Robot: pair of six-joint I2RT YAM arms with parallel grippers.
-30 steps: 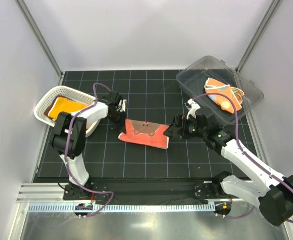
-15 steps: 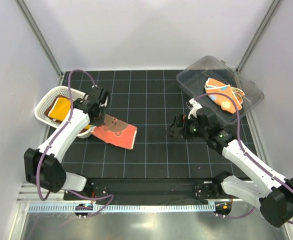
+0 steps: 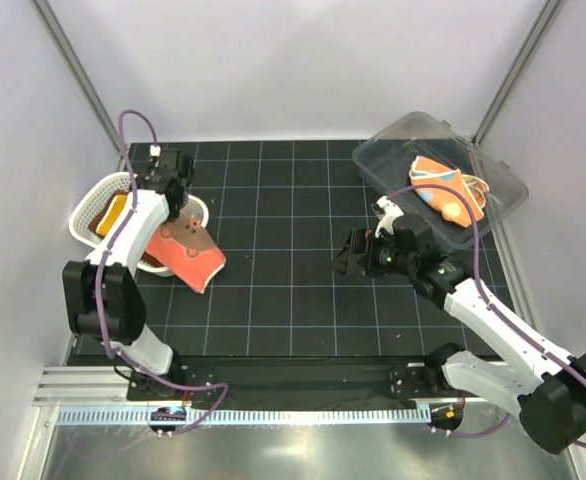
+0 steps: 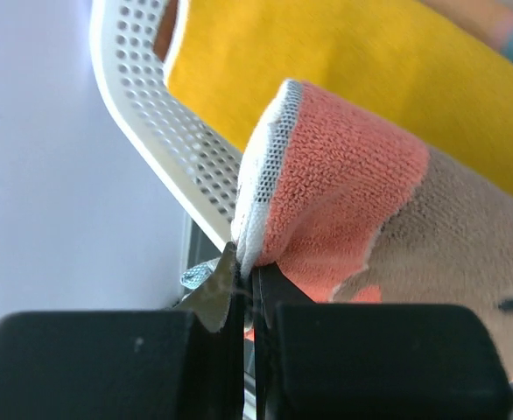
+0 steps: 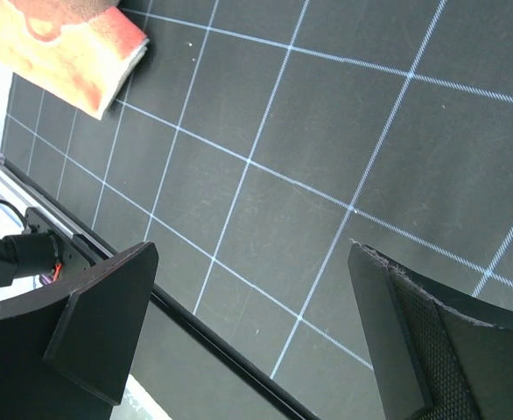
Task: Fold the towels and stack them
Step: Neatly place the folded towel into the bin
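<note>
My left gripper point(image 3: 176, 205) is shut on the white-edged corner of a folded red-orange towel point(image 3: 186, 250) with a brown patch. It holds the corner over the white mesh basket's point(image 3: 85, 203) right rim, and the towel hangs across the rim onto the mat. In the left wrist view the gripper point(image 4: 249, 271) pinches the towel point(image 4: 344, 175) beside the basket wall point(image 4: 151, 114). A yellow towel point(image 3: 111, 212) lies inside the basket and also shows in the left wrist view point(image 4: 326, 52). My right gripper point(image 3: 345, 262) is open and empty above the mat, and its wrist view point(image 5: 252, 254) shows the same.
A clear plastic bin point(image 3: 393, 140) at the back right holds an orange and blue spotted towel point(image 3: 446, 192). The red-orange towel's end shows in the right wrist view point(image 5: 64, 44). The black gridded mat point(image 3: 283, 200) is walled left, right and behind. A metal rail point(image 3: 273, 385) runs along the front.
My left gripper has carried the folded red-orange towel from the mat's middle leftward to the basket rim. The right gripper has let go of it and stays at centre right, open.
</note>
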